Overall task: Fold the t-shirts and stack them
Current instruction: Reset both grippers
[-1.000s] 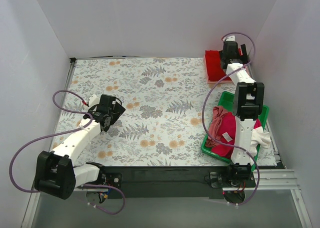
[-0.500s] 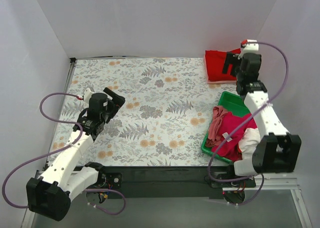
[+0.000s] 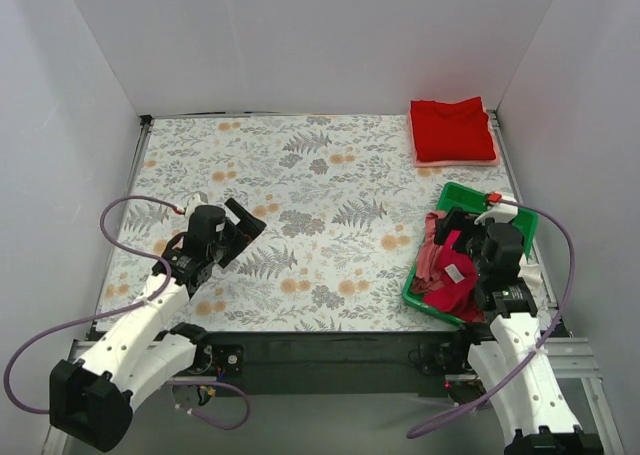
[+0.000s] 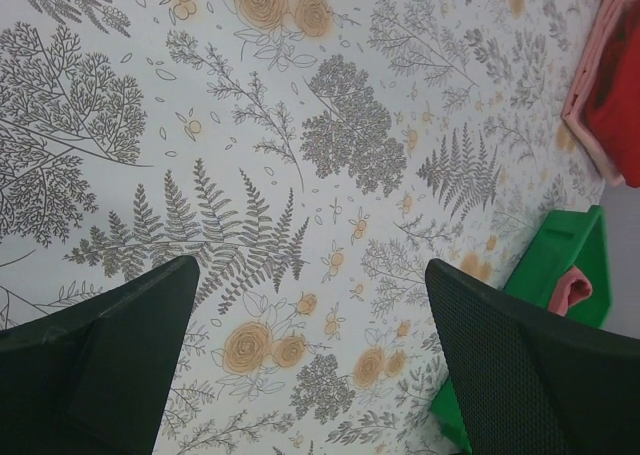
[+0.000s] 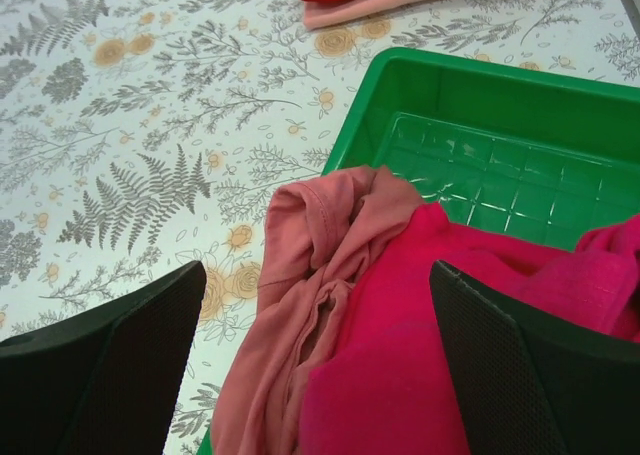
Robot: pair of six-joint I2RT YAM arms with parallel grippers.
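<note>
A bright red t-shirt [image 3: 452,128] lies folded on a salmon-pink one [image 3: 458,161] at the far right corner. A dusty pink shirt [image 3: 433,250], a magenta shirt [image 3: 452,280] and a white shirt [image 3: 527,275] lie crumpled in the green bin [image 3: 468,200]. My right gripper [image 3: 458,243] is open and empty, just above the crumpled shirts. In the right wrist view its jaws [image 5: 315,375] stand on either side of the dusty pink shirt [image 5: 310,265] and the magenta shirt [image 5: 450,325]. My left gripper [image 3: 243,227] is open and empty over the left of the table cover [image 4: 315,365].
The floral table cover [image 3: 320,205] spans the table between the arms. The green bin stands at the near right, its far half bare [image 5: 480,165]. White walls close in the left, far and right sides. A purple cable [image 3: 135,210] loops beside the left arm.
My right arm has pulled back from the folded red shirt at the far corner to above the bin. My left arm has drawn a little nearer and to the right.
</note>
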